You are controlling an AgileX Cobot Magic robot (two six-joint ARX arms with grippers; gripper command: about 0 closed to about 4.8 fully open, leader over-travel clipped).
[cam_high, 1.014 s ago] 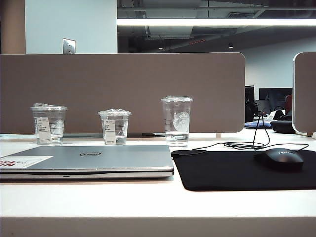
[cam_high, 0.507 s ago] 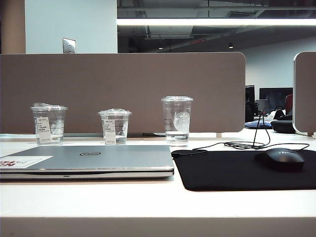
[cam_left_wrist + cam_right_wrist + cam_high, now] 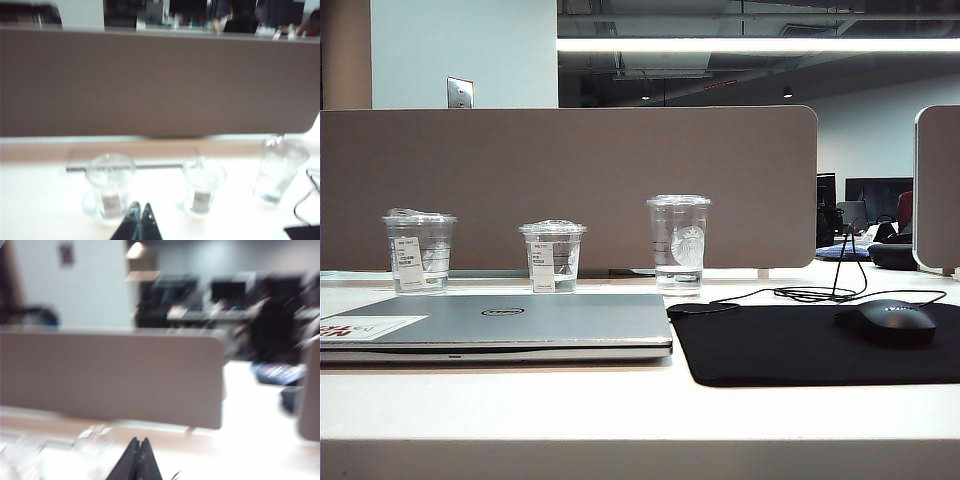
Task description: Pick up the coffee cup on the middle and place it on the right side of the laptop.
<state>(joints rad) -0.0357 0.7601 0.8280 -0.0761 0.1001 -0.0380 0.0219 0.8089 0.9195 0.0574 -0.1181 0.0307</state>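
Left tool (image 3: 140, 212) and right tool (image 3: 138, 450) are seen closed, empty. The coffee cup (image 3: 202, 187) is ahead of the left tool, untouched; light, thin-walled, crushable, best gripped mid-wall below the lid.

The laptop (image 3: 500, 322) carries a round logo on its lid whose letters are too small to read; its sticker and the label on the coffee cup (image 3: 552, 256) show illegible print
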